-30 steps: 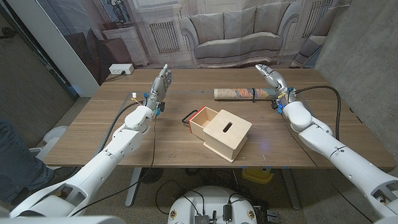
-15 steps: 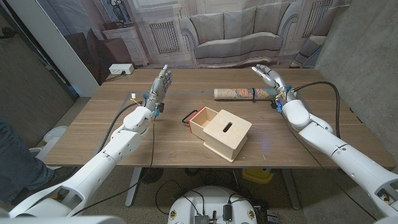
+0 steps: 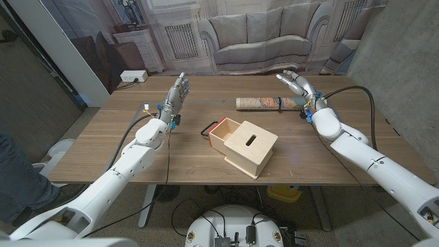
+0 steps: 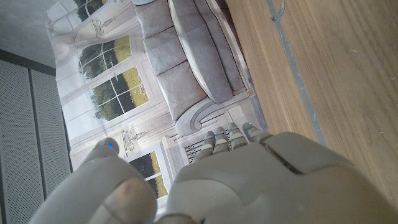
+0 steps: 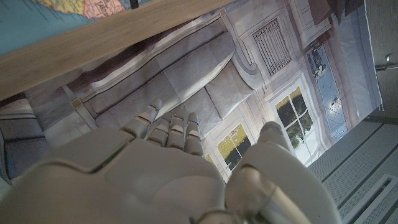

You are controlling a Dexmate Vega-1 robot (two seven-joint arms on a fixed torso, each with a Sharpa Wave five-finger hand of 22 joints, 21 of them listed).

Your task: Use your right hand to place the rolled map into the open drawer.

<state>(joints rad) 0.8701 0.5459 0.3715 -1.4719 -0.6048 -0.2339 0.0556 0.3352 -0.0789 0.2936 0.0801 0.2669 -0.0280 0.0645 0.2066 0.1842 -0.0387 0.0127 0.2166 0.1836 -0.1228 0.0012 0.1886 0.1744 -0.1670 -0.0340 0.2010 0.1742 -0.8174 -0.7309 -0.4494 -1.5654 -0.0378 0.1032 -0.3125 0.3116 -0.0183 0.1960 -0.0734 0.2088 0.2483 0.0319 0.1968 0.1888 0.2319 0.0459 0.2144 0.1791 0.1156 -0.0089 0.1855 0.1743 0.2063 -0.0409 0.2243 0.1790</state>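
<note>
Since a second ago the right hand, fingers spread and empty, has stayed near the map, so grasping it for the drawer seems next.

The right end of the rolled map is covered by the right hand in the head view; there is no contact between them. In the right wrist view only a printed corner of the map is seen, cut off by the picture's edge. The inside of the drawer is too small to be made out.
</note>
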